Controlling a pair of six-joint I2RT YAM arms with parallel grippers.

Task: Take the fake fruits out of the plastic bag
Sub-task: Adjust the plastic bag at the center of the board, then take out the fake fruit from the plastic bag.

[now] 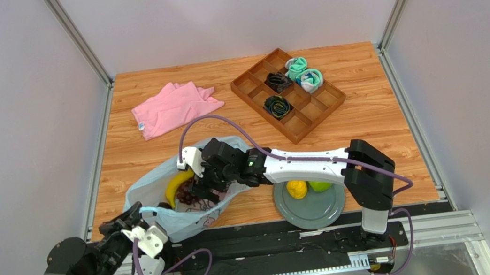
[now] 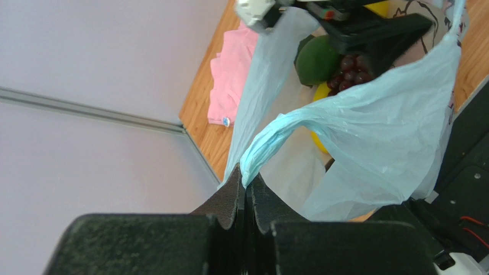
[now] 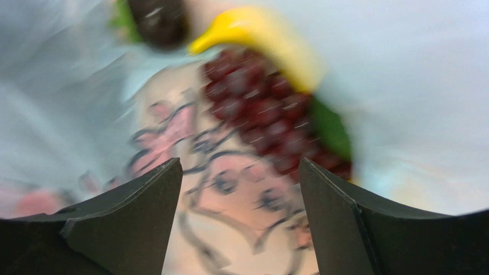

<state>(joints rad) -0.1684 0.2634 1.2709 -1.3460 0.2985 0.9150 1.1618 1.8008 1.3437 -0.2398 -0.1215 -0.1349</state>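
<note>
1. the left gripper [image 2: 245,186] has its jaws pinched together on a twisted handle of the plastic bag [image 2: 373,132], apparently holding the rim up so the mouth gapes for the other arm.
2. the right gripper [image 3: 238,166], jaws wide apart and gripping nothing, reaches inside that mouth; the grape bunch [image 3: 258,109] lies just ahead of the jaws, the banana [image 3: 270,34] beyond it.
3. the bag's film is thin, translucent, pale blue and creased, with a cartoon print under the open jaws; the grapes are knobbly and dark red, the banana smooth and curved, the avocado [image 2: 317,59] dull green.
4. a lemon [image 1: 296,188] and an apple [image 1: 320,186] sit on a grey plate [image 1: 311,214], well behind the right jaws and outside the bag.
</note>
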